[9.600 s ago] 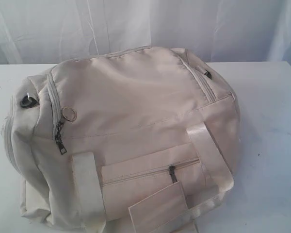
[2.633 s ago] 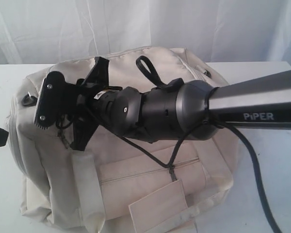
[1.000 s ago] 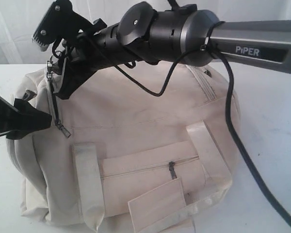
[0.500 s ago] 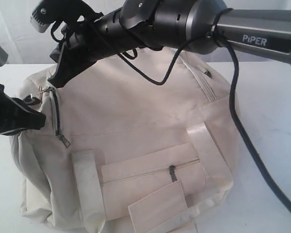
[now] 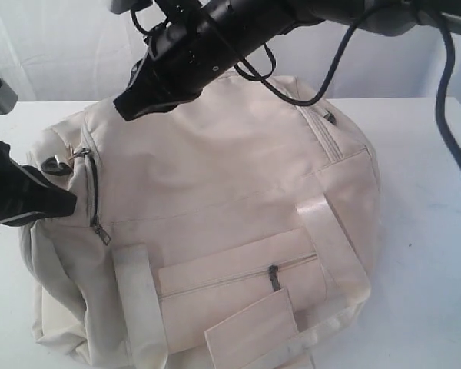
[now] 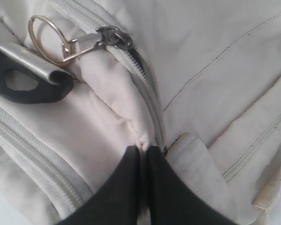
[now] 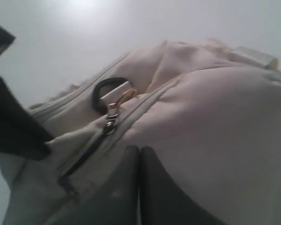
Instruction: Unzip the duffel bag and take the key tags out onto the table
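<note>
On the surface [image 5: 430, 231], the duffel bag [image 5: 215, 177] leaves open room rightward. My left jaws pinch its fabric beside the zip [image 6: 147, 89], visible from all three cameras; my right jaws hang closed, empty, above.

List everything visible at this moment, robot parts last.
duffel bag: one, cream, lying on the table
table: one, white, under the bag
ringed zip pull: one, metal with gold ring, bag's end
lower zip pull: one, dark, same zip
pocket zip pull: one, dark, front pocket
webbing straps: two, cream, bag's front
strap loop: one, black, beside the ring
curtain: white, behind
key tags: none visible
left gripper: black, shut, pinching bag fabric
right gripper: black, shut, empty, above the bag
</note>
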You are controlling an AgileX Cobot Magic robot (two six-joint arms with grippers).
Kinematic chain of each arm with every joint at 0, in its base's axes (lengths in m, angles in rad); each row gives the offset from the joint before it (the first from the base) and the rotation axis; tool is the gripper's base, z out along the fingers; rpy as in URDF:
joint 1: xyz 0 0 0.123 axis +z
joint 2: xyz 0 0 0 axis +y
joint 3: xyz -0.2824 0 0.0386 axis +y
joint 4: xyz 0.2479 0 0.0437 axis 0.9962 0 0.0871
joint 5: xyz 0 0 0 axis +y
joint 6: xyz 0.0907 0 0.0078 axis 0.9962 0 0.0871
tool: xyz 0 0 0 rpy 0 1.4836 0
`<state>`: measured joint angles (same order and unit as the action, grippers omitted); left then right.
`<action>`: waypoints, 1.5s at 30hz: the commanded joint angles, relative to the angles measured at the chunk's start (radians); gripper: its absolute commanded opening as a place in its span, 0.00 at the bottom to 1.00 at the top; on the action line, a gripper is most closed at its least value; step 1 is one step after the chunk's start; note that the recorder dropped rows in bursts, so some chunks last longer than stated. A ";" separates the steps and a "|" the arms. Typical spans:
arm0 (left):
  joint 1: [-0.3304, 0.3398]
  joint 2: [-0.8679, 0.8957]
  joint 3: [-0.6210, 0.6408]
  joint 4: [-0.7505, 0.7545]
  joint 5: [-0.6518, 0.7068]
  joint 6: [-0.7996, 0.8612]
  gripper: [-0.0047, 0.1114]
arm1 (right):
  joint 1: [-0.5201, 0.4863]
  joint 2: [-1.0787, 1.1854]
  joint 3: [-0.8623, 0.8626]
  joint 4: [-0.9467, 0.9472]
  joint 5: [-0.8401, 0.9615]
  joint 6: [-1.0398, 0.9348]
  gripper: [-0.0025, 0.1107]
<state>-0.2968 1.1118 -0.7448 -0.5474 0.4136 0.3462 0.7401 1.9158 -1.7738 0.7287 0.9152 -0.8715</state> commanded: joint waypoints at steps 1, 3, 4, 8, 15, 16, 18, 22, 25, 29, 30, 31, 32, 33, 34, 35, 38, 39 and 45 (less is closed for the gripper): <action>-0.008 -0.006 0.033 -0.058 0.047 -0.001 0.04 | 0.020 -0.010 -0.010 0.000 0.066 -0.026 0.03; -0.008 -0.006 0.045 -0.073 0.026 -0.001 0.04 | 0.036 -0.010 -0.010 0.000 0.066 -0.066 0.07; -0.008 -0.006 0.054 -0.081 0.016 -0.001 0.04 | 0.044 -0.010 -0.010 0.003 0.066 -0.099 0.09; -0.008 -0.006 0.067 -0.095 -0.005 -0.001 0.04 | 0.096 -0.007 -0.010 0.009 0.030 -0.216 0.31; -0.008 -0.006 0.067 -0.095 -0.010 0.003 0.04 | 0.160 0.029 -0.010 -0.011 -0.152 -0.340 0.48; -0.008 -0.006 0.067 -0.095 -0.009 0.003 0.04 | 0.160 0.034 -0.010 -0.011 -0.164 -0.340 0.48; -0.008 -0.006 0.067 -0.095 -0.004 0.003 0.04 | 0.160 0.054 -0.008 -0.035 -0.177 -0.335 0.48; -0.008 -0.006 0.067 -0.103 -0.004 0.010 0.04 | 0.160 0.111 -0.008 -0.055 -0.207 -0.335 0.48; -0.008 -0.006 0.067 -0.103 -0.004 0.012 0.04 | 0.160 0.128 -0.008 -0.045 -0.254 -0.319 0.48; -0.008 -0.006 0.067 -0.103 -0.004 0.014 0.04 | 0.160 0.144 -0.008 -0.043 -0.268 -0.228 0.48; -0.008 -0.006 0.067 -0.103 -0.004 0.016 0.04 | 0.160 0.154 -0.008 -0.043 -0.263 -0.179 0.48; -0.008 -0.006 0.067 -0.103 -0.004 0.016 0.04 | 0.160 0.159 -0.008 -0.045 -0.251 -0.154 0.48; -0.008 -0.006 0.067 -0.103 -0.004 0.016 0.04 | 0.160 0.163 -0.008 -0.045 -0.241 -0.149 0.48; -0.008 -0.006 0.067 -0.103 -0.006 0.017 0.04 | 0.160 0.165 -0.008 -0.045 -0.213 -0.144 0.47; -0.008 -0.006 0.067 -0.103 -0.006 0.021 0.04 | 0.160 0.167 -0.008 -0.047 -0.202 -0.138 0.43; -0.008 -0.006 0.067 -0.103 -0.006 0.021 0.04 | 0.160 0.167 -0.008 -0.047 -0.202 -0.125 0.38; -0.008 -0.006 0.067 -0.103 -0.008 0.021 0.04 | 0.160 0.169 -0.008 -0.049 -0.209 -0.105 0.22; -0.008 -0.006 0.067 -0.103 -0.010 0.021 0.04 | 0.160 0.169 -0.009 -0.049 -0.216 -0.091 0.10; -0.008 -0.006 0.067 -0.103 -0.009 0.025 0.04 | 0.144 0.127 -0.009 -0.049 -0.379 -0.059 0.02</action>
<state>-0.2968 1.1118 -0.6870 -0.6230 0.3543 0.3680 0.8990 2.0688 -1.7806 0.6753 0.6090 -0.9395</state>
